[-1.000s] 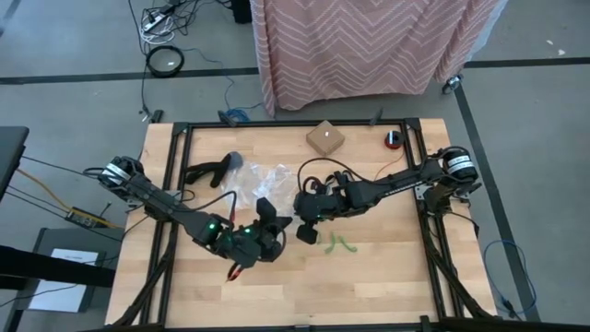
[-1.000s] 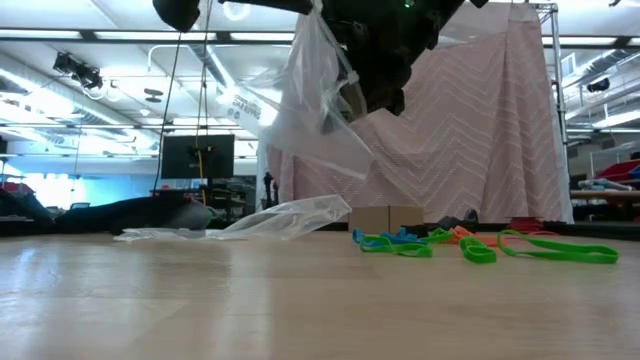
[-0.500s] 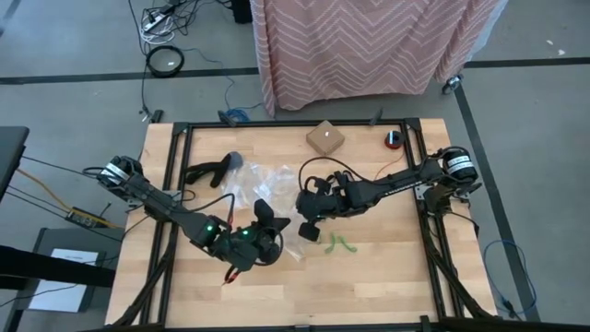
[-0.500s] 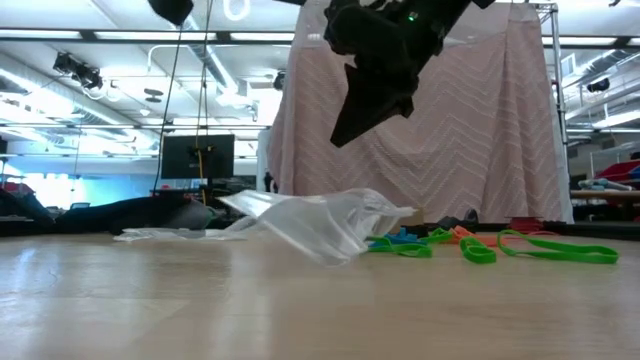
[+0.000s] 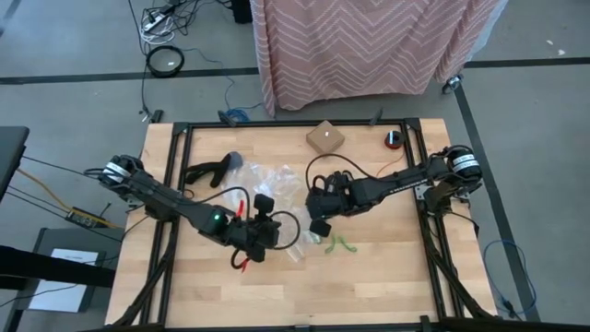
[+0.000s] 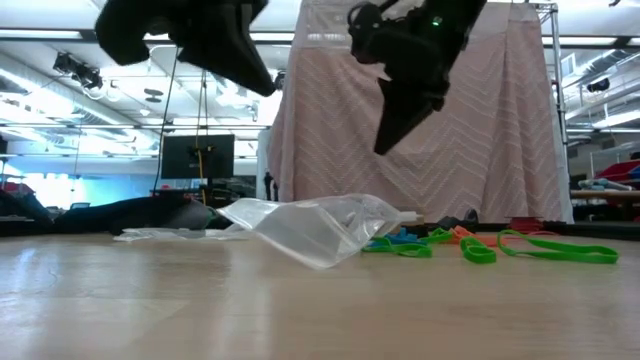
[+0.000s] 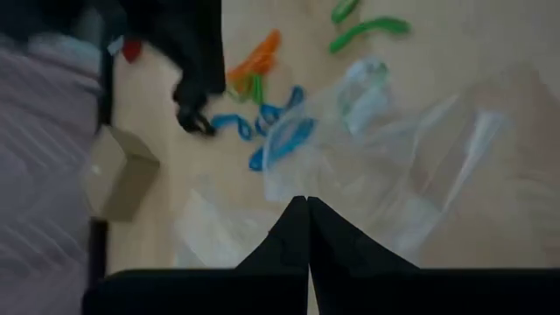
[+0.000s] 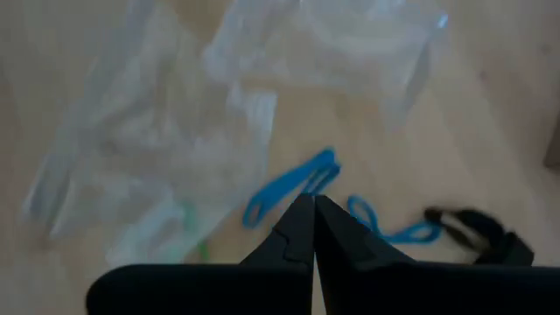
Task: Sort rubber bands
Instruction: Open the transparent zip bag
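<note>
From above, the left gripper [image 5: 265, 224] and right gripper [image 5: 319, 225] hover just apart over the clear bags [image 5: 267, 180], green rubber bands [image 5: 337, 243] beside the right one. Each wrist view shows fingers pressed together, holding nothing, with blue bands [image 8: 289, 188] just ahead.

1. Clear plastic zip bags [image 5: 267, 184] lie crumpled near the middle of the wooden table [image 5: 387, 277]; in the low view one bag [image 6: 310, 228] sits puffed up on the tabletop.
2. A small cardboard box [image 5: 325, 138] rests near the table's far edge.
3. A small red and black object [image 5: 394, 139] lies near the far right corner.
4. A black handled tool [image 5: 210, 171] lies on the left part of the table.
5. A pink cloth with a zigzag pattern [image 5: 369, 46] hangs beyond the table.
6. Cables [image 5: 166, 37] trail across the grey floor.
</note>
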